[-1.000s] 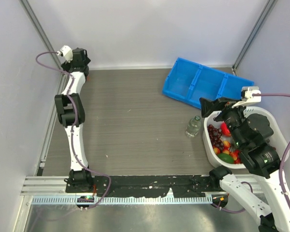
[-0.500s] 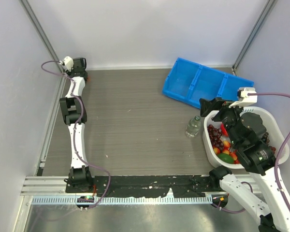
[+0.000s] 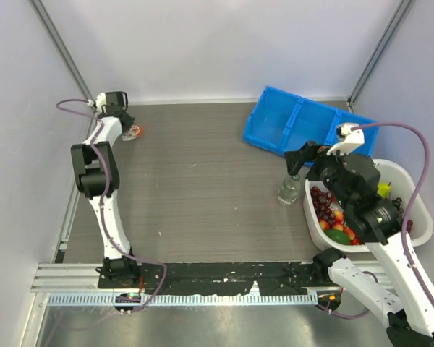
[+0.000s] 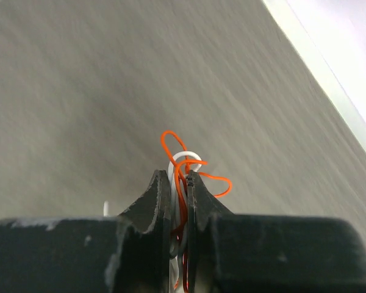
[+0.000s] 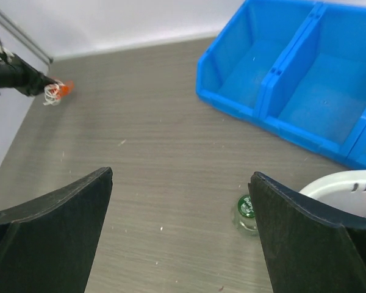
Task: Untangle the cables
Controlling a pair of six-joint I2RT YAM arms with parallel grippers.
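We see a grey wood-grain tabletop (image 3: 202, 188) enclosed by plain white panel walls (image 3: 217, 50) behind and on both sides. Slanted grey metal posts (image 3: 59, 43) mark the back corners. A black strip (image 3: 231, 272) edges the near side. The light falls soft and even.

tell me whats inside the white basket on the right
Fruit: dark red grapes or cherries, an orange piece, a green one. The right arm covers the middle of the basket, so whatever lies there is hidden.
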